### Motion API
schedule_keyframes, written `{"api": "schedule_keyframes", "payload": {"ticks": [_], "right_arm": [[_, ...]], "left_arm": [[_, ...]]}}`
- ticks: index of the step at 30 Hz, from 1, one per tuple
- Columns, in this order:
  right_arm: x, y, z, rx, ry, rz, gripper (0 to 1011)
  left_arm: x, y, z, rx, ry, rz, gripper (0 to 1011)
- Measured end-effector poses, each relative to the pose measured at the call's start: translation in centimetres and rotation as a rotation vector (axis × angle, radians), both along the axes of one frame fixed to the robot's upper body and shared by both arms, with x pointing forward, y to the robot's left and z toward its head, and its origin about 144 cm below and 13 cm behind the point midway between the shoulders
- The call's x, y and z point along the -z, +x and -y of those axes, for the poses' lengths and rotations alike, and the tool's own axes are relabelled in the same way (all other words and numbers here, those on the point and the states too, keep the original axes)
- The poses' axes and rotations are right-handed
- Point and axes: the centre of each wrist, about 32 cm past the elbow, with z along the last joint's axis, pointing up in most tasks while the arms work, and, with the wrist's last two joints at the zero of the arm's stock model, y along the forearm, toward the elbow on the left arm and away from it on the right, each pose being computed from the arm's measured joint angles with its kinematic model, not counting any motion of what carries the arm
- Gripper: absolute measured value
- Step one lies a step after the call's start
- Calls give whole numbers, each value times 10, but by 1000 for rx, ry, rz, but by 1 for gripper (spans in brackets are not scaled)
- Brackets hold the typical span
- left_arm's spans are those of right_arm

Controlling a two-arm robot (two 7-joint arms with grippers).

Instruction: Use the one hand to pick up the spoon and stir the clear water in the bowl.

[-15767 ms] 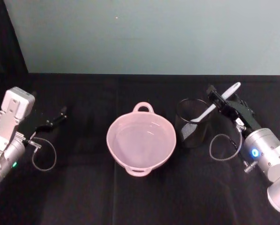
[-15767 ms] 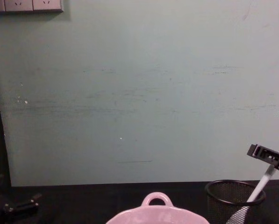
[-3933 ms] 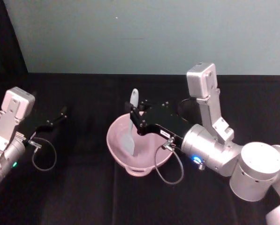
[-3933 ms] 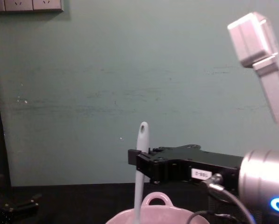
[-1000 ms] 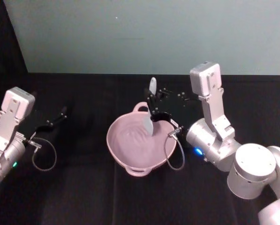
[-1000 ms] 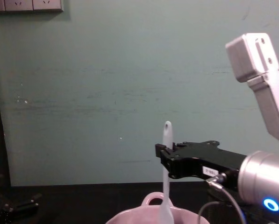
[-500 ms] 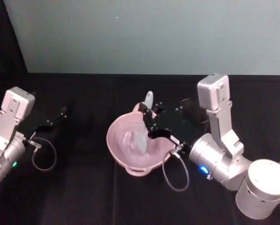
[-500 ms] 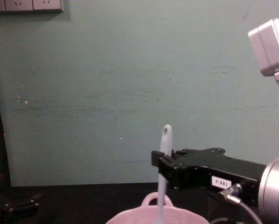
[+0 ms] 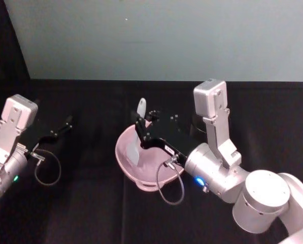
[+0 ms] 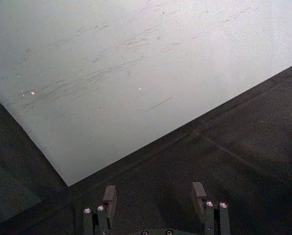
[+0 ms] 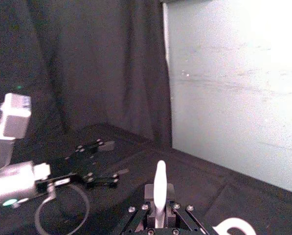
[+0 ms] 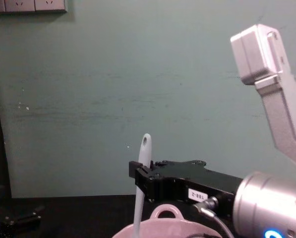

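Black right end effector [image 12: 142, 177], white label [image 12: 196, 196], silver cylindrical wrist [image 12: 266, 206], blue light [image 9: 198, 181], looped grey cable [image 9: 169, 191], white box [image 9: 210, 99].

A small white label [image 12: 197, 194] sits on the side of the right pincer [image 12: 140, 179]. It carries short dark characters, seemingly digits with a dash (too small to read with certainty).

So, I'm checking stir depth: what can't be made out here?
- Spoon blade's lower end: chest view, cut off by the bottom edge.
- Bowl interior, right side: head view, covered by the right gripper.
- How deep the blade sits: head view, too steep an angle to tell.
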Motion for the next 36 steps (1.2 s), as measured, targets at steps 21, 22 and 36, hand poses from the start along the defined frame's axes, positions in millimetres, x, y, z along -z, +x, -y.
{"api": "schedule_keyframes", "payload": {"ticks": [21, 22, 36], "right_arm": [[8, 34, 2, 215, -9, 78, 114], [8, 34, 4, 218, -12, 80, 114], [-5, 12, 32, 185, -75, 25, 114]], "left_arm": [[0, 0, 0, 0, 0, 0, 1011], [0, 0, 0, 0, 0, 0, 1011], [0, 0, 0, 0, 0, 0, 1011]]}}
